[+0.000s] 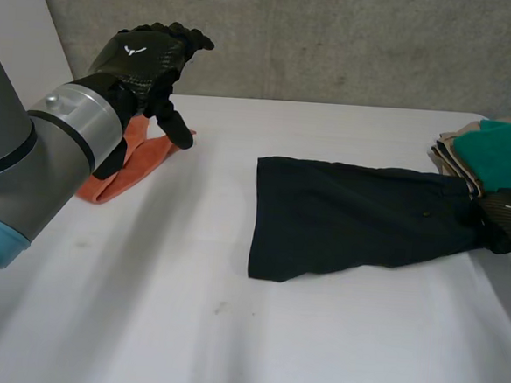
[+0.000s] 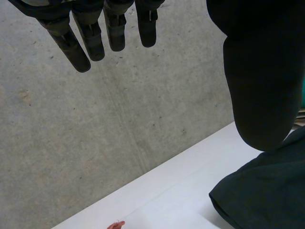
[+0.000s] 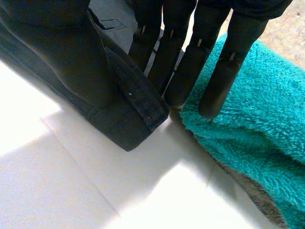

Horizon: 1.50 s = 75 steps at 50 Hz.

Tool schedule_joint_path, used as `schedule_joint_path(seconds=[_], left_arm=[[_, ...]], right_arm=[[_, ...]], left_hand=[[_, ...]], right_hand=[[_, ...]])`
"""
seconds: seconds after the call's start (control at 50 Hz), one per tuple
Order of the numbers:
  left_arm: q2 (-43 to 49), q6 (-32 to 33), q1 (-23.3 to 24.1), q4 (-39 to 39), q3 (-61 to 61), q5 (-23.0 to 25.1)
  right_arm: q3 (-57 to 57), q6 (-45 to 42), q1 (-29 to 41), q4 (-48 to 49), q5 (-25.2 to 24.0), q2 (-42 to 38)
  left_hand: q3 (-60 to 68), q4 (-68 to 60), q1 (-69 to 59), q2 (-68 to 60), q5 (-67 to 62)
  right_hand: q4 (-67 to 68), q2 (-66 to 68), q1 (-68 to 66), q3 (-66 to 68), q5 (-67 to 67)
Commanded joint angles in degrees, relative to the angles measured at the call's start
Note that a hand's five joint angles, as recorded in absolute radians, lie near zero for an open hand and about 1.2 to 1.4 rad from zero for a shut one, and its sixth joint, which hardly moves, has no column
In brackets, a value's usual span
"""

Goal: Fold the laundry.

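Note:
A black garment (image 1: 350, 216) lies flat across the middle right of the white table (image 1: 228, 330). My right hand (image 1: 508, 218) is at its right end. In the right wrist view the hand's straight fingers (image 3: 181, 71) lie beside the garment's banded edge (image 3: 128, 100) and the thumb is over the cloth. My left hand (image 1: 146, 61) hangs raised above the table's far left, over an orange cloth (image 1: 121, 169). Its fingers (image 2: 90, 38) are straight and hold nothing. A part of the black garment (image 2: 267, 191) lies below its thumb.
A teal towel (image 1: 504, 152) tops a stack of beige cloths (image 1: 451, 148) at the table's far right, right beside my right hand; its fingertips touch the towel (image 3: 252, 119). A concrete wall stands behind the table. Bare tabletop runs along the front.

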<state>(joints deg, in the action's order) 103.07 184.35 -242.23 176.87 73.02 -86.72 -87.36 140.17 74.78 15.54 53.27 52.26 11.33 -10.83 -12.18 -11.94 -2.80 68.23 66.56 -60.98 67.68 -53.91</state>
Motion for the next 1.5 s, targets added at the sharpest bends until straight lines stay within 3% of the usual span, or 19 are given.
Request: schedule_joint_path(seconds=[0.02,0.1,0.22,0.3,0.4,0.46,0.52,0.54,0.58,0.62,0.64,0.74,0.76,0.82,0.88,1.04,1.18,1.36,1.5], left_arm=[[-0.24,-0.13,-0.44,-0.03,-0.16,-0.02],[-0.32,-0.13,-0.88,-0.03,-0.25,-0.02],[-0.76,-0.22,-2.72,-0.03,-0.43,0.24],[-1.73,-0.48,-4.21,-0.03,-0.16,0.15],[-2.00,-1.27,-5.53,-0.29,0.10,0.33],[-1.82,-1.45,-5.54,-0.29,0.45,0.33],[-1.64,-1.18,-5.27,-0.29,1.15,0.33],[-1.47,-1.18,-5.01,-0.12,1.24,0.24],[-0.86,-0.92,-4.57,-0.03,0.98,0.07],[-0.24,-0.66,-4.39,0.06,0.54,0.06],[0.37,-0.48,-4.22,0.32,-0.33,-0.02],[4.41,0.49,-3.17,0.94,-6.83,-0.29],[6.60,0.84,-2.12,0.76,-10.06,-0.90],[11.69,1.45,0.78,-0.81,-17.26,-3.70],[18.10,2.07,4.29,-3.44,-25.96,-5.46],[40.67,6.01,13.53,-15.56,-52.06,-3.81],[59.33,11.90,14.94,-24.27,-71.94,-7.31],[61.91,18.14,15.38,-29.12,-71.10,-10.57],[59.09,21.49,15.56,-28.68,-68.28,-10.57]], right_arm=[[0.61,-1.39,-0.16,-0.51,0.34,1.97],[1.92,-1.48,1.68,-0.77,1.22,3.90],[5.70,-3.15,13.36,-1.13,5.44,9.61],[7.02,-3.94,23.20,-0.95,5.18,11.29],[7.55,-7.71,36.54,0.72,2.55,7.96],[8.25,-10.26,40.61,0.98,2.28,4.97],[11.15,-13.87,43.69,-0.59,4.29,-0.30],[12.98,-15.18,44.65,-3.04,6.04,-1.97],[14.40,-15.81,45.19,-7.34,6.50,-1.99],[14.76,-14.41,45.28,-9.29,5.19,-1.46],[14.93,-11.27,45.02,-9.47,3.09,-0.24],[15.55,8.68,42.91,-7.29,2.89,8.37],[15.55,16.46,40.99,-6.50,4.63,10.65],[16.34,28.26,38.09,-4.83,8.76,11.55],[18.09,33.66,34.92,-4.73,12.72,11.38],[24.33,34.11,31.30,-13.33,15.29,6.03],[28.12,33.76,32.36,-17.91,14.41,-2.41],[28.64,29.56,34.38,-18.26,16.60,-11.29],[29.61,22.78,34.56,-19.67,19.76,-11.39]], left_hand=[[-1.33,0.83,2.18,1.94,2.80],[-1.33,0.83,2.18,1.94,2.80],[-1.33,0.83,2.18,1.94,2.80],[-1.33,0.83,2.18,1.94,2.80],[-1.33,0.83,2.18,1.94,2.80],[-1.33,0.83,2.18,1.94,2.80],[-1.33,0.83,2.18,1.94,2.80],[-1.33,0.83,2.18,1.94,2.80],[-1.33,0.83,2.18,1.94,2.80],[-1.33,0.83,2.18,1.94,2.80],[-1.33,0.83,2.18,1.94,2.80],[-1.33,0.83,2.18,1.94,2.80],[-1.33,0.83,2.18,1.94,2.80],[-1.33,0.83,2.18,1.94,2.80],[-1.33,0.83,2.18,1.94,2.80],[-1.33,0.83,2.18,1.94,2.80],[-1.33,0.83,2.18,1.94,2.80],[-1.33,0.83,2.18,1.94,2.80],[-1.33,0.83,2.18,1.94,2.80]], right_hand=[[11.77,13.44,-19.02,12.32,-16.09],[11.77,13.44,-19.02,12.32,-16.09],[11.77,13.44,-19.02,12.32,-16.09],[11.77,13.44,-19.02,12.32,-16.09],[11.77,13.44,-19.02,12.32,-16.09],[11.77,13.44,-19.02,12.32,-16.09],[11.77,13.44,-19.02,12.32,-16.09],[5.25,6.92,-12.50,5.81,-9.57],[-23.73,-22.06,16.48,-23.18,19.41],[-39.83,-38.16,32.58,-39.27,35.51],[-58.05,-56.38,50.80,-57.49,53.73],[-58.23,-56.56,50.98,-57.68,53.91],[-58.23,-56.56,50.98,-57.68,53.91],[-58.23,-56.56,50.98,-57.68,53.91],[-58.23,-56.56,50.98,-57.68,53.91],[-58.23,-56.56,50.98,-57.68,53.91],[-58.23,-56.56,50.98,-57.68,53.91],[-58.23,-56.56,50.98,-57.68,53.91],[-58.23,-56.56,50.98,-57.68,53.91]])
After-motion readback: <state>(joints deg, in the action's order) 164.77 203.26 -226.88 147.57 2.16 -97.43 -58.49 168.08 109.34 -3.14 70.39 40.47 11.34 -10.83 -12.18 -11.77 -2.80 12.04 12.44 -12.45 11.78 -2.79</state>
